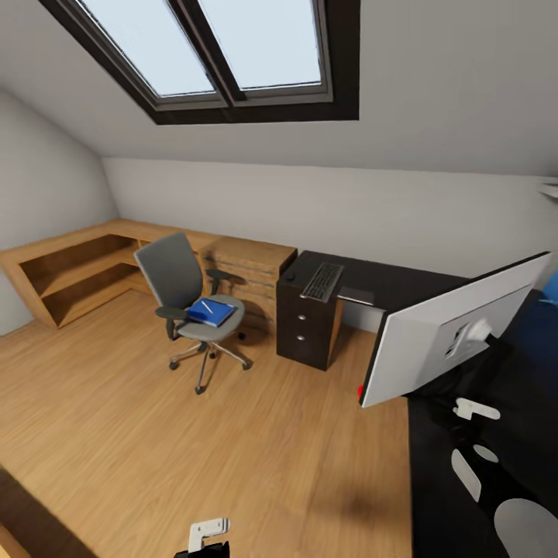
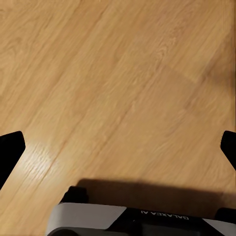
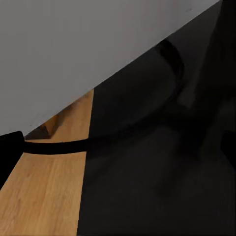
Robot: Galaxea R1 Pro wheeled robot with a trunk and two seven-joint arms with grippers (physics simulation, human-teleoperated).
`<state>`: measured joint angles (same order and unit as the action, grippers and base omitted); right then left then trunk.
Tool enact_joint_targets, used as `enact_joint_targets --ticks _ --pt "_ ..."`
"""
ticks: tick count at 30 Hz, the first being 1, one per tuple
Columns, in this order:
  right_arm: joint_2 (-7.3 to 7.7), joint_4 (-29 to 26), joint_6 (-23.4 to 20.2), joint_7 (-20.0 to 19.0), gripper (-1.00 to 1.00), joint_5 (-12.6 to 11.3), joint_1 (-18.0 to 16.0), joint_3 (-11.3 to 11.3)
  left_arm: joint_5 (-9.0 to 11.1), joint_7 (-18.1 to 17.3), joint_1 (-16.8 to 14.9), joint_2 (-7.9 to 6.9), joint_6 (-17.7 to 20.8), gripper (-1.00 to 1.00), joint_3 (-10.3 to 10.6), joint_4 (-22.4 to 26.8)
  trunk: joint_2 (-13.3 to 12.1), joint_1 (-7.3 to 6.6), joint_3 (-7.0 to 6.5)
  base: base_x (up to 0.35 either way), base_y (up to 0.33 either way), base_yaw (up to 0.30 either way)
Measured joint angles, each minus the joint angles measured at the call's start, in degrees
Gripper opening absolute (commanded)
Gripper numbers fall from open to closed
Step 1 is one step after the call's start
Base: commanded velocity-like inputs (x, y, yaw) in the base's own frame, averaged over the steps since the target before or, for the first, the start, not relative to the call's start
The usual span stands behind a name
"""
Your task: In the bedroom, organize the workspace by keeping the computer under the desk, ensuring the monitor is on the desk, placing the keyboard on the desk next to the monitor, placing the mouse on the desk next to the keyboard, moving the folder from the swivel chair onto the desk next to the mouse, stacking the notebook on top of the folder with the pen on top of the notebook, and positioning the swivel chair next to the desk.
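Monitor (image 1: 449, 333) back-on, screen hidden, edge cropped.

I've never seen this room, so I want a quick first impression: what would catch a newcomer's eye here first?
The monitor looms large at the right of the head view, its pale back tilted toward the camera above the black desk. Out on the oak floor stands the grey swivel chair with the bright blue folder on its seat. Overhead, a dark-framed skylight fills the sloped ceiling.

High head view (wrists floorward)
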<state>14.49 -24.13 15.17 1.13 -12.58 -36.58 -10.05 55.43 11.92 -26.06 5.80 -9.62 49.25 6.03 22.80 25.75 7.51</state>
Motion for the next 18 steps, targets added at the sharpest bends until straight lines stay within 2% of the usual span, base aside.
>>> enact_joint_targets --ticks 12,18 --pt "0.01 0.0 0.0 0.0 1.00 0.0 0.0 0.0 0.1 0.0 0.0 -0.04 0.0 1.00 0.0 0.0 0.0 0.00 -0.21 0.000 0.000 -0.261" --pt "-0.07 0.1 0.0 0.0 1.00 0.0 0.0 0.1 0.2 0.1 0.0 -0.09 -0.1 1.00 0.0 0.0 0.0 0.00 -0.22 0.000 0.000 -0.090"
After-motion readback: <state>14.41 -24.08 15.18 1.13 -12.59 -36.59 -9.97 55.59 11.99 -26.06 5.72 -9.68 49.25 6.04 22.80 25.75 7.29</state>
